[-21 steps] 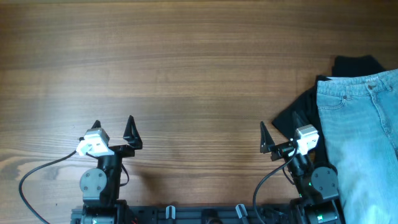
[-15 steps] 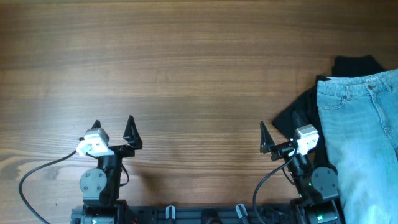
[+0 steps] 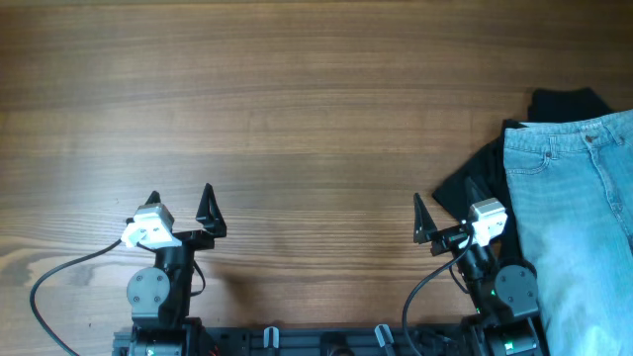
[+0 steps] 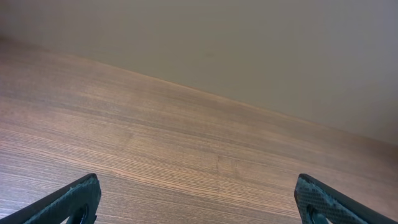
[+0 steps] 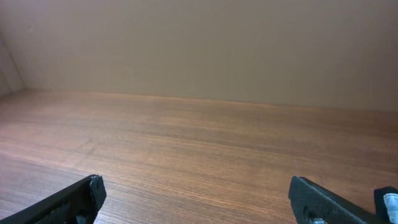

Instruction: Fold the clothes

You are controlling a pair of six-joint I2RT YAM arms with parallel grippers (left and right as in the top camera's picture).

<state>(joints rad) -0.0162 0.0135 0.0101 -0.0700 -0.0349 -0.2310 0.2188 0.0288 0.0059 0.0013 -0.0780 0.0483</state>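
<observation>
Light-blue denim shorts (image 3: 574, 218) lie at the table's right edge, waistband toward the far side, partly cut off by the frame. They rest on a black garment (image 3: 475, 178) that sticks out to their left and behind them. My right gripper (image 3: 445, 213) is open and empty near the front edge, just left of the black garment. My left gripper (image 3: 180, 203) is open and empty at the front left, far from the clothes. Both wrist views show only bare wood between the open fingertips (image 4: 198, 199) (image 5: 198, 199).
The wooden table (image 3: 297, 109) stretches wide to the left and far side. The arm bases and a black cable (image 3: 59, 282) sit along the front edge. A plain wall (image 5: 199, 43) stands beyond the far edge.
</observation>
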